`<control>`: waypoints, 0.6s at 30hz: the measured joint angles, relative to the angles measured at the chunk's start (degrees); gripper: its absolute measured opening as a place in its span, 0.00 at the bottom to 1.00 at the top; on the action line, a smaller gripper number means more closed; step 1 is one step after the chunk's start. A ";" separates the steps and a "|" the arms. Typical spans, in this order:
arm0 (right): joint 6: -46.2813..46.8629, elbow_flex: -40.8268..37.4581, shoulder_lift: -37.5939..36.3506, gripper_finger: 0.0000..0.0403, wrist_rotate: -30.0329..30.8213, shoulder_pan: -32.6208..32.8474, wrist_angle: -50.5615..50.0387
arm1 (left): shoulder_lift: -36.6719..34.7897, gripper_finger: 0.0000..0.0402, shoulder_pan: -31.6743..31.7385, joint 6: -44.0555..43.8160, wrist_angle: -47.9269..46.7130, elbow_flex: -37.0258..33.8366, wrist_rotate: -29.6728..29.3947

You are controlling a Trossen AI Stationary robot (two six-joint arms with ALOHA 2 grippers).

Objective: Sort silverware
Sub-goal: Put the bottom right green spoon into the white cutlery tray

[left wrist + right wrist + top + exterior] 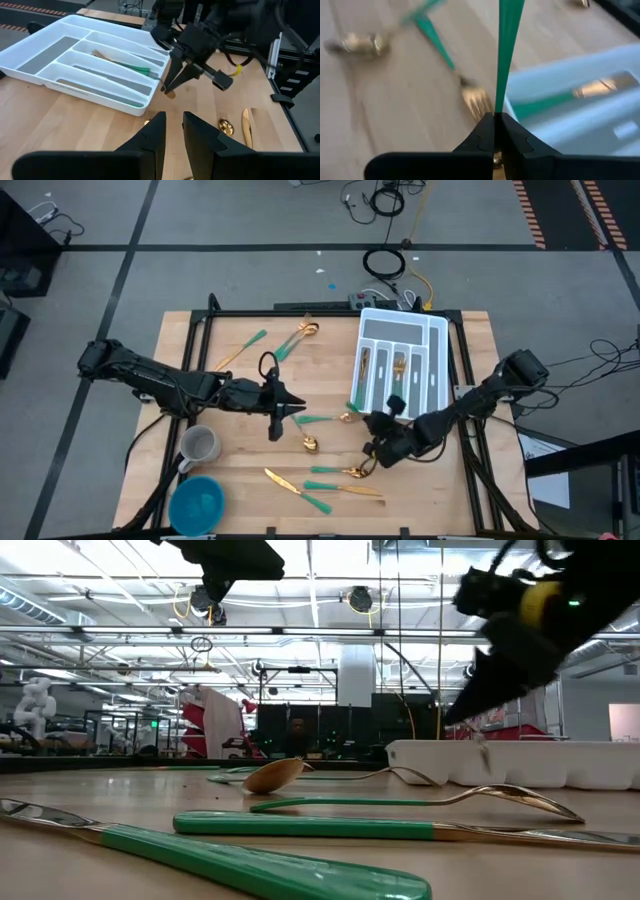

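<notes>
My right gripper (368, 423) is shut on a teal-handled piece of silverware (506, 55), beside the near left corner of the white tray (432, 340). Fork, spoon or knife, I cannot tell. The left wrist view shows that gripper (172, 86) pointing down at the wood. My left gripper (173, 131) hovers left of it, open by a narrow gap and holding nothing. On the table below the right gripper lie a fork (325, 419) and a spoon (311, 445). Two knives (330, 487) lie near the front edge. More pieces (297, 337) lie at the far left. My right gripper pinches the piece between its two fingers at the lower end of the teal handle (496, 109). A bit of gold (170, 94) shows just below the fingertips. The fingers slant down from the table's right. The handle sticks out past them toward the tray, and the piece looks clear of the table.
The tray's compartments hold a few pieces (125, 64). A grey mug (200, 445) and a blue bowl (197, 502) stand at the near left. A power strip and cables (385, 298) lie beyond the table's far edge.
</notes>
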 joint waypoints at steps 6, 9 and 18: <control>1.55 0.04 1.58 0.00 -2.04 3.20 -6.25 | 0.00 0.18 0.00 0.02 -0.33 0.00 -0.10; -0.90 0.09 1.84 0.00 -5.33 3.73 -8.37 | 0.00 0.18 0.00 0.11 -0.44 0.00 -0.10; -6.90 0.17 4.48 0.02 -21.19 4.09 -9.93 | 0.00 0.18 0.00 0.24 -1.22 -0.02 -0.54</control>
